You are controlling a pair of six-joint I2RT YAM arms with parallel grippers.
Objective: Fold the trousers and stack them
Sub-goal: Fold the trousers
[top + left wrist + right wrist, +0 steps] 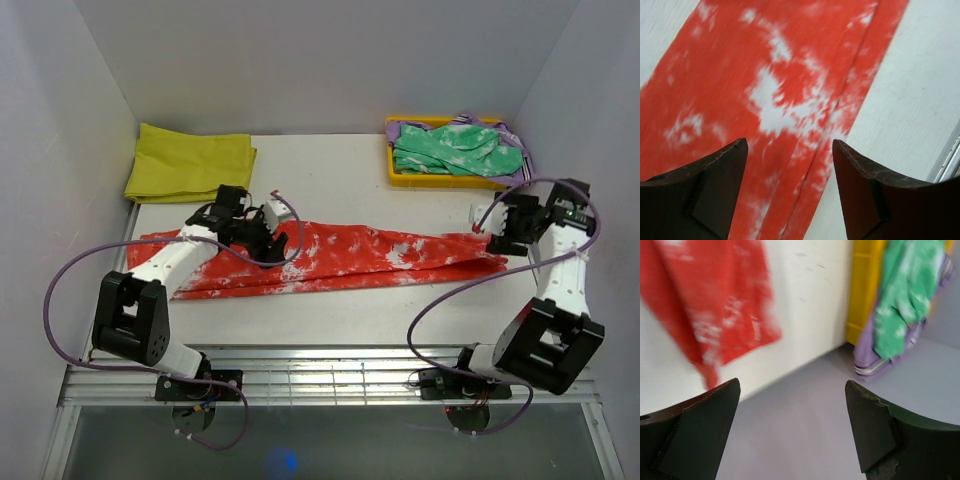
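The red-orange trousers (pixel 350 257) with white blotches lie stretched flat across the table, left to right. My left gripper (pixel 283 238) hovers open over their left part. In the left wrist view the trousers (pixel 770 100) fill the space under the open, empty gripper (pixel 790 150). My right gripper (pixel 492 228) is open and empty above the trousers' right end. In the right wrist view the trousers' end (pixel 705 305) lies at the upper left, apart from the open gripper (pixel 792 390).
A folded yellow cloth (pixel 188 162) lies at the back left. A yellow bin (pixel 395 172) at the back right holds a green mottled garment (pixel 455 150), also in the right wrist view (pixel 907 295), over purple cloth (pixel 867 352). Grey walls close in both sides.
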